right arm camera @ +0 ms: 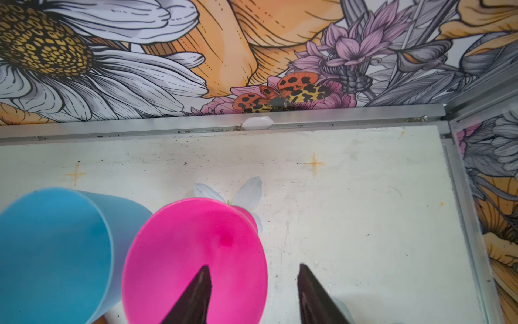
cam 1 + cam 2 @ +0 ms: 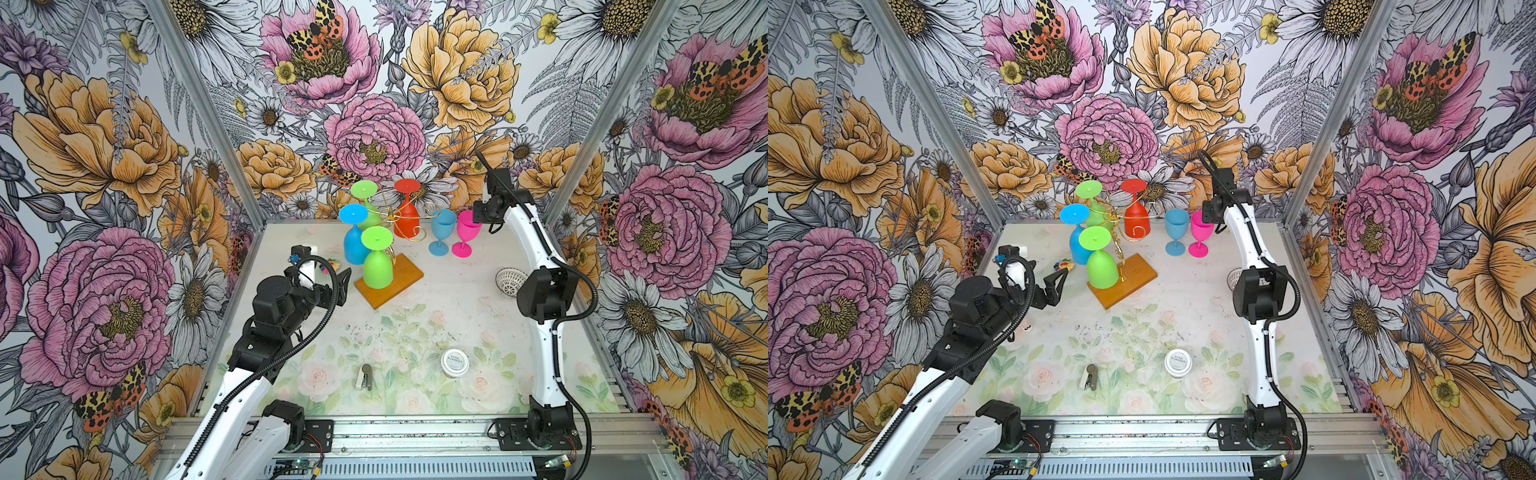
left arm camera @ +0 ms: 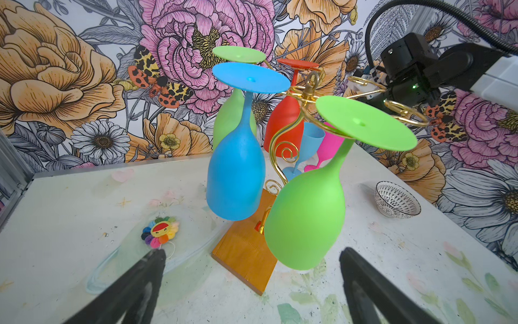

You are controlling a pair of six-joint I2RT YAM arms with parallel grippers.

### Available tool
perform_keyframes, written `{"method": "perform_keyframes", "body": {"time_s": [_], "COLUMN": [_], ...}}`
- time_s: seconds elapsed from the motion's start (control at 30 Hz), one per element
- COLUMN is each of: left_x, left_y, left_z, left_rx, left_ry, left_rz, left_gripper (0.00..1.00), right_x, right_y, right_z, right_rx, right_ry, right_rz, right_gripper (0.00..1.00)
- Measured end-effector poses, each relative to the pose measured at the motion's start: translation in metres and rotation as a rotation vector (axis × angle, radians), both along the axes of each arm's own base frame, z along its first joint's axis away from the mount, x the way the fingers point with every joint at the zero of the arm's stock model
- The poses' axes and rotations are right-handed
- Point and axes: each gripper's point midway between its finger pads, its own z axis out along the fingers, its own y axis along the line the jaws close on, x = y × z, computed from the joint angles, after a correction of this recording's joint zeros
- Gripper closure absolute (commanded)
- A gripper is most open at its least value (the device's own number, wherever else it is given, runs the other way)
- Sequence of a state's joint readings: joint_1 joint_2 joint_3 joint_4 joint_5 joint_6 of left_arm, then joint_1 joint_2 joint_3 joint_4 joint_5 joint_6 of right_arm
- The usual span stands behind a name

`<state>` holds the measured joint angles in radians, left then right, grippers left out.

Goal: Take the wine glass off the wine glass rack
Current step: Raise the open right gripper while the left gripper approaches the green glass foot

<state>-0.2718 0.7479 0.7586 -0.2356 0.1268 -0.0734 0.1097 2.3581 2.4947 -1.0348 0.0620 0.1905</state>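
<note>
Standing on table (image 1: 364, 196), pink glass (image 1: 196, 238) has its rim between the parted jaws of right gripper (image 1: 253, 266): set-down step, seemingly. Left gripper (image 3: 252, 250) gapes; next, clasp near green glass (image 3: 305, 218) off rack (image 2: 399, 278).

This is a robot test cell in a lab, not a home. A left arm (image 2: 249, 386) and a right arm (image 2: 544, 365) are bolted to a slotted aluminium rail (image 2: 415, 432) with loose wires (image 2: 316, 445). Flower-print wall panels (image 2: 104, 166) in metal framing (image 2: 205, 104) box in a small, scuffed surface (image 2: 457, 316).
</note>
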Motion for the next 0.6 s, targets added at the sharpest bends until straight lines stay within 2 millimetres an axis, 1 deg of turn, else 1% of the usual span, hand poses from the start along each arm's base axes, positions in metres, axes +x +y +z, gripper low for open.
{"method": "perform_keyframes", "body": {"time_s": [0.07, 0.17, 0.3, 0.37, 0.47, 0.6], "left_x": [0.0, 0.003, 0.007, 0.006, 0.004, 0.0], "left_y": [0.0, -0.001, -0.003, -0.004, -0.007, -0.009], "left_z": [0.0, 0.0, 0.01, 0.016, 0.025, 0.041], "left_rx": [-0.006, -0.013, -0.041, -0.055, -0.085, -0.135], "left_ry": [0.004, 0.028, 0.038, 0.034, 0.03, 0.021], "left_rz": [0.0, 0.002, 0.003, -0.003, -0.017, -0.04], "left_gripper": [0.01, 0.01, 0.01, 0.01, 0.01, 0.01], "right_x": [-0.006, -0.02, -0.045, -0.058, -0.08, -0.111], "right_y": [0.001, 0.002, 0.006, 0.008, 0.012, 0.021], "right_z": [0.011, 0.031, 0.059, 0.068, 0.073, 0.062], "right_rx": [0.007, 0.021, 0.053, 0.061, 0.068, 0.088], "right_ry": [-0.011, -0.026, -0.047, -0.056, -0.061, -0.049], "right_rz": [0.007, 0.017, 0.039, 0.052, 0.076, 0.113], "right_gripper": [0.37, 0.31, 0.29, 0.29, 0.28, 0.28]}}
